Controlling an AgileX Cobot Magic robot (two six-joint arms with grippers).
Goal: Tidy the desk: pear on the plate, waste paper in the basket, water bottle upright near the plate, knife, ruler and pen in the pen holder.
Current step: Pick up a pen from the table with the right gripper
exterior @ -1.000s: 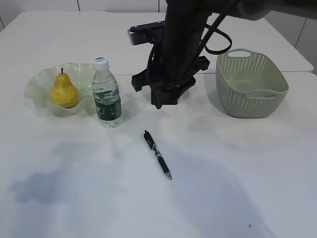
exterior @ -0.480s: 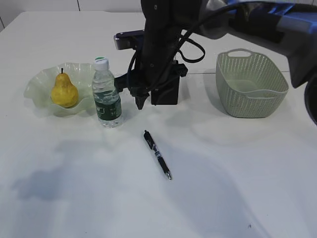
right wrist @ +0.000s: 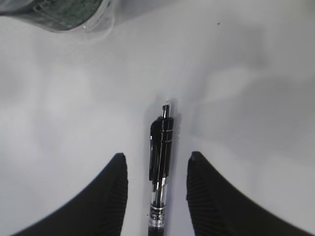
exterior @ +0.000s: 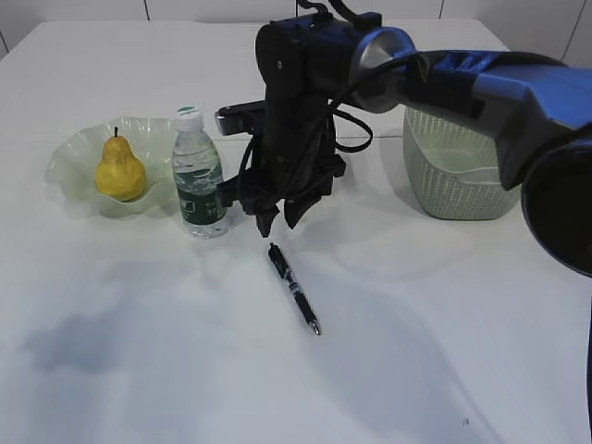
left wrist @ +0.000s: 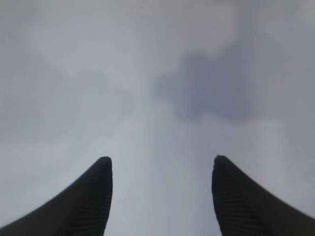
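The slim black pen [right wrist: 161,172] (clear lower barrel) lies flat on the matte white surface [exterior: 166,370], below the parted ribbed fingers [right wrist: 110,196] of the downward-pointing right pincer [exterior: 279,220].

Bright, even light is falling from above, laying soft grey shadows over the white worktop [exterior: 139,370]. The left wrist view is showing blurred, hazy shadow patches. The pen [right wrist: 161,169] is reading sharp, while the water bottle [right wrist: 59,12] is blurring at the frame's edge.

Glossy black plastic pen [right wrist: 161,167]; matt white desk [exterior: 139,370]; ribbed matt fingers [right wrist: 115,196]
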